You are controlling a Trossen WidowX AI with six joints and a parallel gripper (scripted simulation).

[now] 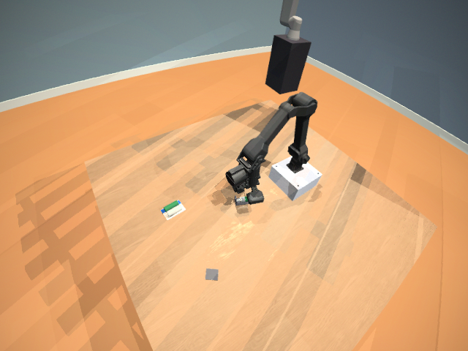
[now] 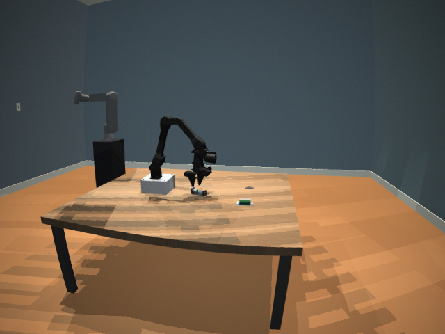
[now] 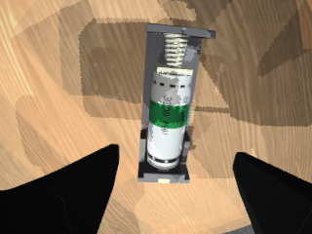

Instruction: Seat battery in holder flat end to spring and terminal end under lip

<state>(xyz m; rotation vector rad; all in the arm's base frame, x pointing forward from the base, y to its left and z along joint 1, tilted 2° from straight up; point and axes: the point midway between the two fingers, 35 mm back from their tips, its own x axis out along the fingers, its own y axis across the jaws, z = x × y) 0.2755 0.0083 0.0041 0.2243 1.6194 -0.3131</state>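
Observation:
The grey holder lies on the table below my gripper, its spring at the top in the wrist view. The white battery with a green band lies lengthwise in it, its upper end at the pale plate on the spring. Its other end is between the side clips, close to the end wall; I cannot tell whether it is under the lip or fully flat. My gripper is open, with its fingertips apart on either side of the holder's lower end in the wrist view.
A green cylinder lies on a small white and blue pad. A dark square lies farther off. The arm's white base stands beside the work area. A grey arm on a black pedestal stands beyond the table.

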